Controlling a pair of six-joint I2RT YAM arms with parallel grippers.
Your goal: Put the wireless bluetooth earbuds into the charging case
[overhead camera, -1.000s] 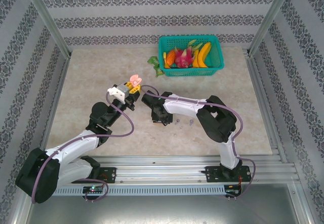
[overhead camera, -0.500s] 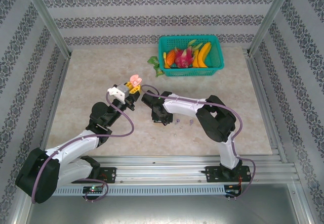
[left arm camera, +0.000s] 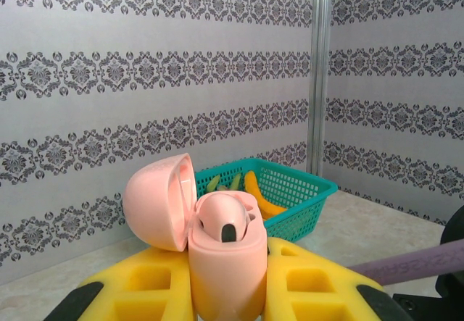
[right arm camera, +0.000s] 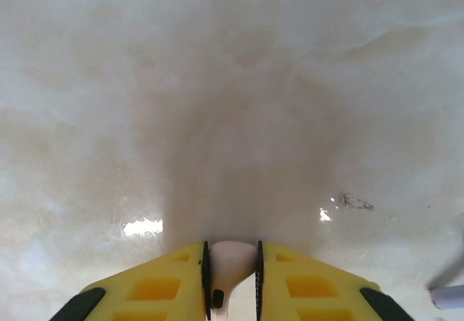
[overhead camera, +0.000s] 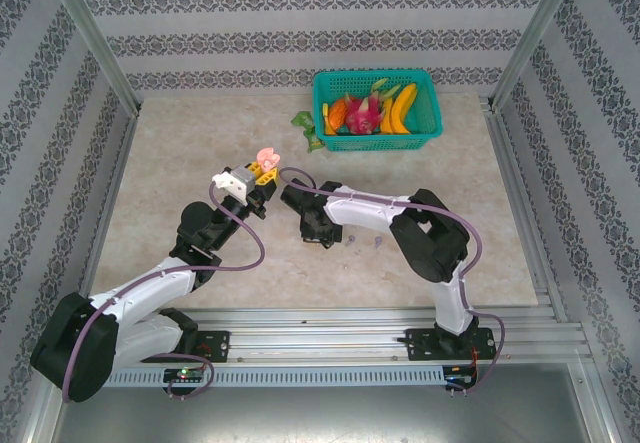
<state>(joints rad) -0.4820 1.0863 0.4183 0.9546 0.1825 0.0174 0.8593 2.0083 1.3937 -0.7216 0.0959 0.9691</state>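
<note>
- The left gripper [left arm camera: 228, 254] was seen clamped on a glossy pink rounded plastic charging case [left arm camera: 226, 277], which was held upright between its yellow fingers [left arm camera: 145, 292]
- The case's domed lid [left arm camera: 159, 201] was swung open to the left on its hinge, and a pale pink earbud with a dark oval spot [left arm camera: 226, 223] was seated in the open mouth
- From the top camera, the left gripper [overhead camera: 262, 170] was raised above the beige marbled table [overhead camera: 180, 163], with the pink case [overhead camera: 266, 155] at its tip, near the middle of the surface
- The right gripper [right arm camera: 230, 256] was pointed down at the table [right arm camera: 217, 82], its jaws drawn narrow around a small pale pink stemmed earbud [right arm camera: 229, 263], which was pinched between the two black pads
- In the top view the right gripper [overhead camera: 318, 235] was placed low over the table, just right of the left gripper and apart from it
- Two tiny purple earbuds [overhead camera: 350, 240] were lying loose on the table beside the right gripper; one lilac stem [right arm camera: 449, 294] was caught at the right edge of the right wrist view
- A teal plastic mesh basket [overhead camera: 428, 113] of toy fruit was set at the far edge, well apart from both grippers, and its rim [left arm camera: 297, 183] was seen behind the case
</note>
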